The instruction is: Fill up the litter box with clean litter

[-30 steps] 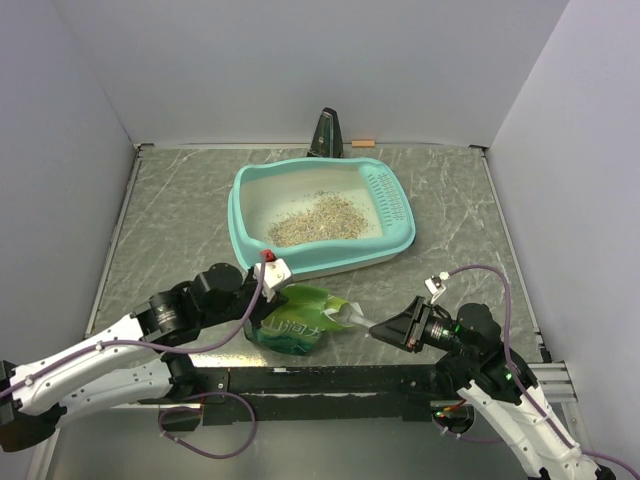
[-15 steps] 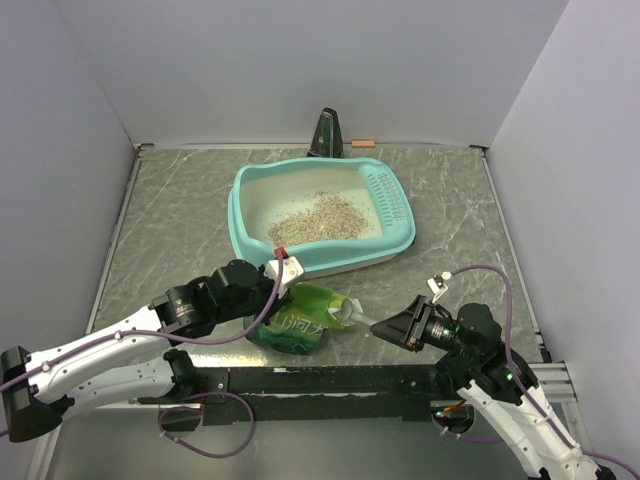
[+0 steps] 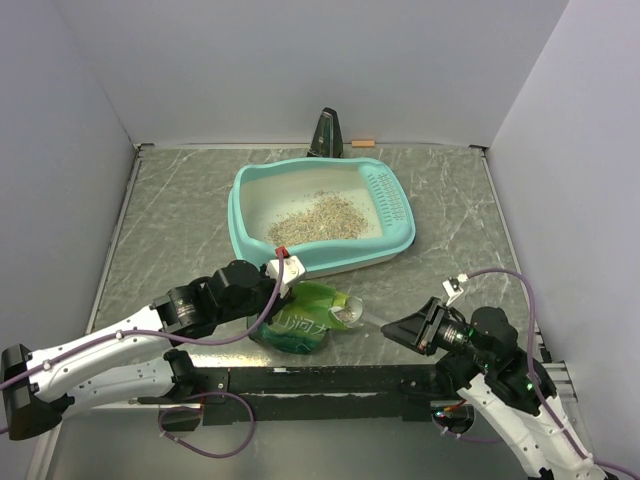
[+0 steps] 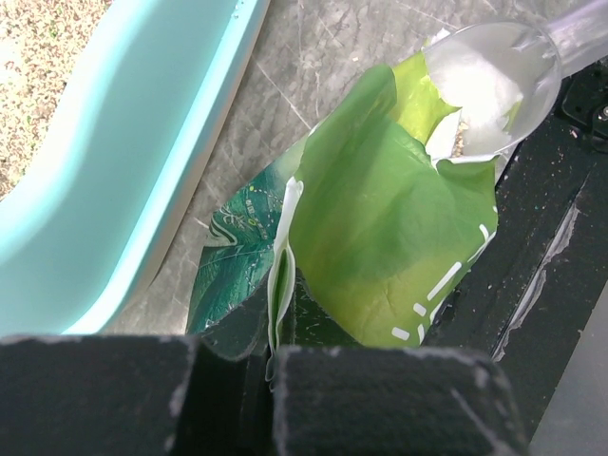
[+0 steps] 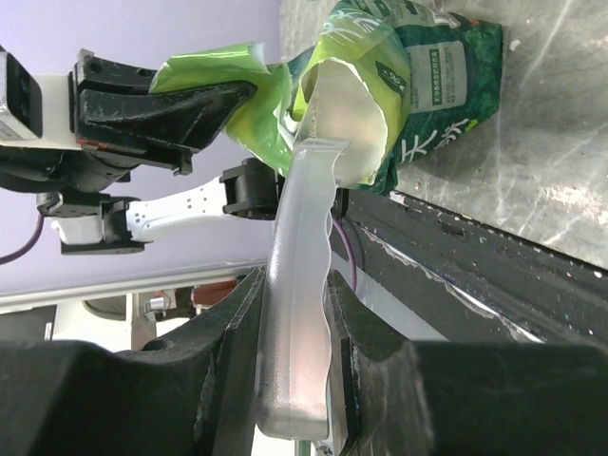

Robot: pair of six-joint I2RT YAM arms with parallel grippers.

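The litter (image 3: 318, 218), a loose light heap in the box (image 3: 330, 263), flows freely and must be scooped. The right gripper (image 5: 294, 332) pinches the handle of the stiff scoop (image 5: 302, 237); the left gripper (image 4: 271, 366) pinches the edge of the soft bag (image 4: 380, 228).

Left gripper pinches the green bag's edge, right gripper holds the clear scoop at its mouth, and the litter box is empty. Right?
Not empty: the top external view shows a heap of clean litter lying in the litter box. The rest holds.

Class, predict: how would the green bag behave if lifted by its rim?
Probably floppy: the green bag creases where the left gripper pinches it. Likely sags, its base slumped on the table. Its open mouth may spill.
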